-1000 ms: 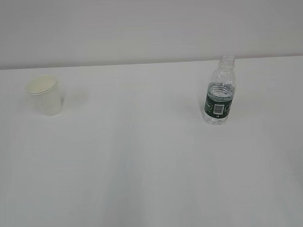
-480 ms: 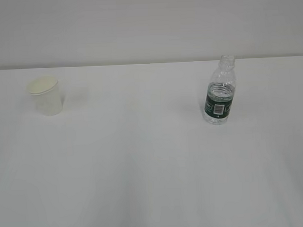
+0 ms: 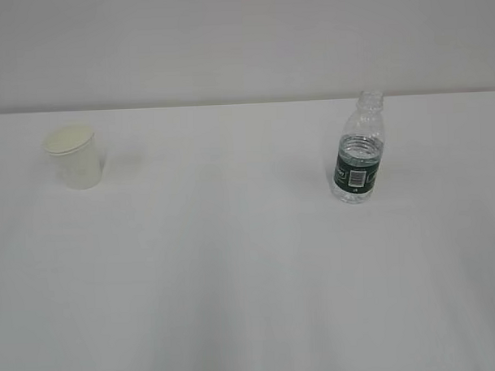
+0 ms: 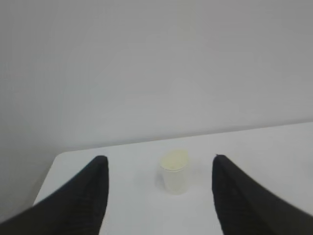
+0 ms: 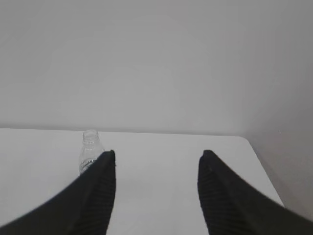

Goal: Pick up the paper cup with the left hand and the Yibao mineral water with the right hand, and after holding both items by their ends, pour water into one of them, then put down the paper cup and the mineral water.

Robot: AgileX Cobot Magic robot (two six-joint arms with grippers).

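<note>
In the exterior view, a white table (image 3: 234, 275) is seen against a pale wall (image 3: 226, 40). The paper cup (image 3: 74, 157) is stood upright toward the far left of the table, its rolled rim and cream inside turned to the camera. The Yibao mineral water (image 3: 358, 149) is stood upright toward the right, uncapped, with its dark green label band and white barcode patch facing forward. The two are set well apart, and neither arm is seen in this view.

In the left wrist view, the left hand (image 4: 159, 196) is shown from behind, its two black fingers (image 4: 88, 196) spread wide apart with nothing held between them. The paper cup (image 4: 174, 171) is seen farther off on the table (image 4: 274, 147), framed in the gap between the fingers and a little nearer the right one, untouched. The table's left edge and corner are visible beside the left finger.

In the right wrist view, the right hand (image 5: 156, 196) is likewise shown with its black fingers (image 5: 95, 196) parted and empty. The Yibao mineral water (image 5: 89, 152) is seen upright on the table (image 5: 161, 144), farther off and partly hidden behind the tip of the left finger, so that it is placed off to the left of the gap rather than within it.
</note>
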